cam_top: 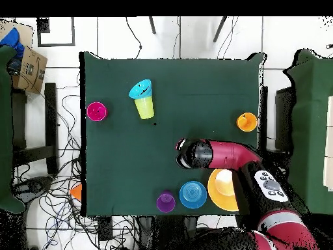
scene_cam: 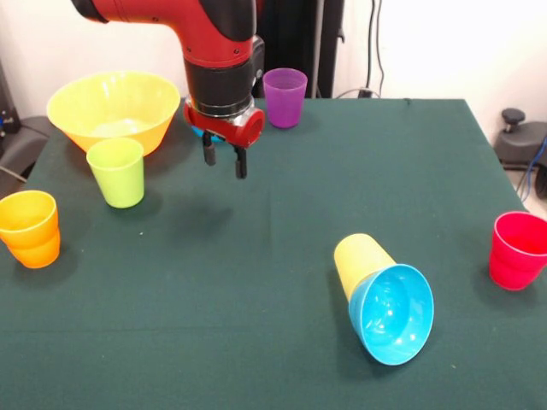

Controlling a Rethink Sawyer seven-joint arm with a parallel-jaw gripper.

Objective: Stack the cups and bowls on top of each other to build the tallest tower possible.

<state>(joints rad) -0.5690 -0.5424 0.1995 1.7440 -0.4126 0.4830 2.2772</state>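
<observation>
Front view: the gripper (scene_cam: 225, 161) hangs above the green table (scene_cam: 256, 248), its two dark fingers (scene_cam: 208, 153) spread apart with nothing between them. Behind it a sliver of a blue bowl (scene_cam: 200, 132) shows on the cloth. The purple cup (scene_cam: 285, 97) stands upright near the far edge, just beside the arm (scene_cam: 218, 51). The big yellow bowl (scene_cam: 114, 109) sits upright at the far left corner, and the lime cup (scene_cam: 117, 172) stands just in front of it. The orange cup (scene_cam: 30, 228) is upright at the left edge, the red cup (scene_cam: 519, 249) upright at the right edge. Near the front the tower (scene_cam: 380, 299) lies toppled: a yellow cup (scene_cam: 359, 260) on its side with a second blue bowl (scene_cam: 393, 314) seated in its mouth, facing the camera.

Overhead view: the arm (cam_top: 221, 155) reaches over the table (cam_top: 195, 91), hiding the gripper and the lime cup. The fallen yellow cup (cam_top: 146, 108) and its blue bowl (cam_top: 140, 88) lie near the far edge, the red cup (cam_top: 96, 111) well to their left. The orange cup (cam_top: 246, 122) is at the right edge. Along the near edge sit the purple cup (cam_top: 166, 202), a blue bowl (cam_top: 192, 194) and the yellow bowl (cam_top: 222, 190), side by side
</observation>
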